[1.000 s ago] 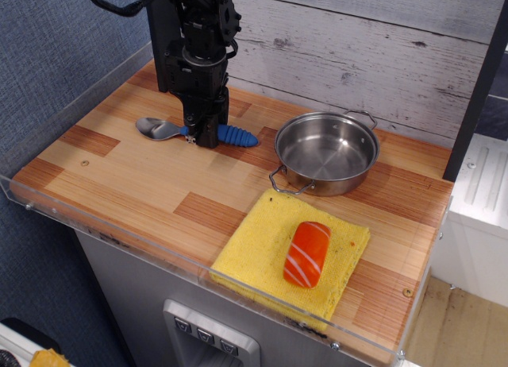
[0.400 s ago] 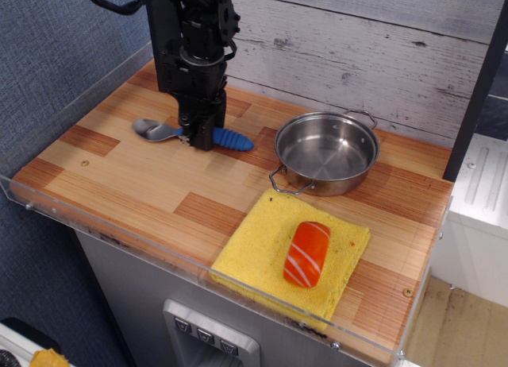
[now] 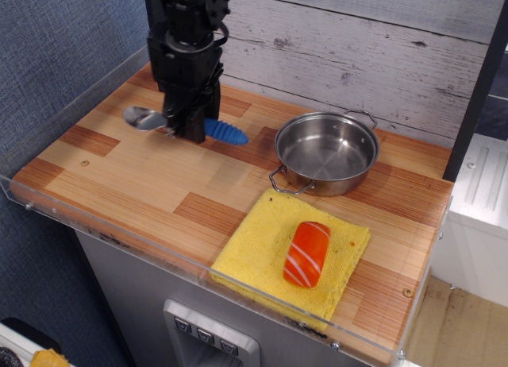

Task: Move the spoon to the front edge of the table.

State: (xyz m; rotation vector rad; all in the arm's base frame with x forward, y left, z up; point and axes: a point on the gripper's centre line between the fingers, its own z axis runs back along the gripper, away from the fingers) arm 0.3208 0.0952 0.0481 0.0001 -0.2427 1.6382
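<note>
The spoon has a shiny silver bowl and a ribbed blue handle. My black gripper is shut on the spoon at the neck of the handle and holds it just above the wooden table, near the back left. The bowl points left and the handle points right. The middle of the spoon is hidden behind my fingers.
A steel pan stands at the back centre-right. A yellow sponge cloth lies at the front right with an orange-and-white salmon sushi piece on it. A clear acrylic rim runs along the front edge.
My gripper has risen and shifted left with the spoon in it. The spoon has left the tabletop.
</note>
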